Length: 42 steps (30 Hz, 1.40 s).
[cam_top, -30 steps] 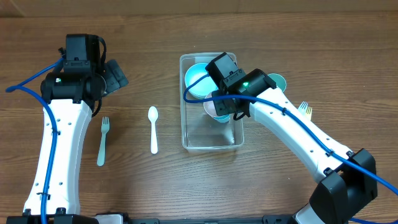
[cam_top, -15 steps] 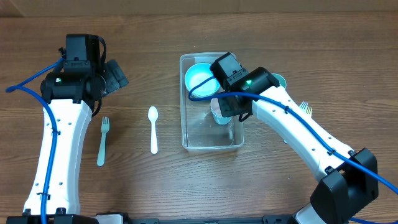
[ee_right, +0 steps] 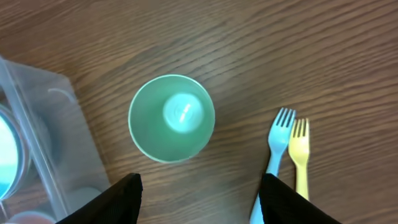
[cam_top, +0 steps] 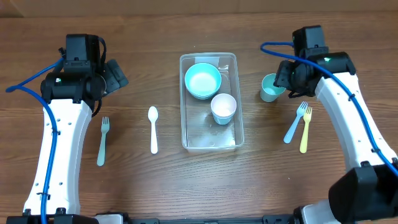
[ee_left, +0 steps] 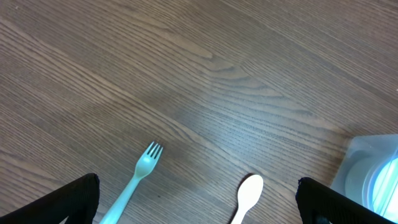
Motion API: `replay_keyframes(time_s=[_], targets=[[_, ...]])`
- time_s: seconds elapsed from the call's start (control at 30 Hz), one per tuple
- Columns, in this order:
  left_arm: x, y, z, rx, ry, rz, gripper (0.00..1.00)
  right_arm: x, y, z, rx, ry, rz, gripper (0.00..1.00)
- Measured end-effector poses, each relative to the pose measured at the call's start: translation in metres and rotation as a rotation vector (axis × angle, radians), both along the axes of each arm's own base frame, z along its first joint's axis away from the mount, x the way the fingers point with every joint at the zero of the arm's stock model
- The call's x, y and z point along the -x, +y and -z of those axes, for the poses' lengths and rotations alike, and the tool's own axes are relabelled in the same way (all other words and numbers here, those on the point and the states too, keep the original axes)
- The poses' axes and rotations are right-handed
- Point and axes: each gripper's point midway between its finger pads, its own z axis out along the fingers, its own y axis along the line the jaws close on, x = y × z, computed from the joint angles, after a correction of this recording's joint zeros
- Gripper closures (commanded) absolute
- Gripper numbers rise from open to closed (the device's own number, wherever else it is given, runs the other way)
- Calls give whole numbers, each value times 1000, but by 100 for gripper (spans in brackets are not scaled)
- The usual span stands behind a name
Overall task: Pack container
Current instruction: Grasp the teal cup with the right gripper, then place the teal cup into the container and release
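Teal plastic came first: we found the teal cup (ee_right: 171,118) upright on the table (ee_right: 323,43), just ahead of the right gripper (ee_right: 202,200), whose fingers were spread wide and held nothing. We judged the step in hand to be picking up this cup. To do it well, the fingers should come down either side of the cup, close squarely so it does not tip, and lift high enough to pass over the rim of the container (cam_top: 183,118). Beside the cup, a blue fork (ee_right: 272,149) and a yellow fork (ee_right: 300,155) lay together, and the approach should not sweep them.

Beyond, the clear container sat mid-table, holding a bowl (cam_top: 203,81) and a white cup (cam_top: 223,107). Farthest, a spoon (cam_top: 153,129) and a green fork (cam_top: 102,142) lay near the left gripper (ee_left: 199,202), likewise spread and empty.

We counted one container, one bowl, two cups, three forks and one spoon.
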Motion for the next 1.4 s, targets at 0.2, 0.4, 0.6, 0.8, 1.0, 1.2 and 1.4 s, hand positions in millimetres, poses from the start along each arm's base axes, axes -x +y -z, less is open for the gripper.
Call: replay_keyframes(time_s=[0.2,0.4,0.6,0.8,1.0,1.2,1.4], targets=[[0,0,0,0,0,0,0,-12,8,59,-42,122,-21,37],[0,0,0,0,0,0,0,-9,3,81,-45,178,-3,63],[0,0,0,0,0,0,0,7,1,113,-41,217,1,96],[0,0,0,0,0,0,0,14,3,103,-55,257,-4,96],[0,0,0,0,0,0,0,5,7,9,-53,162,-45,96],[0,0,0,0,0,0,0,44,69,-106,-64,-105,-288,96],[0,0,0,0,0,0,0,71,128,-108,-74,-112,-487,96]])
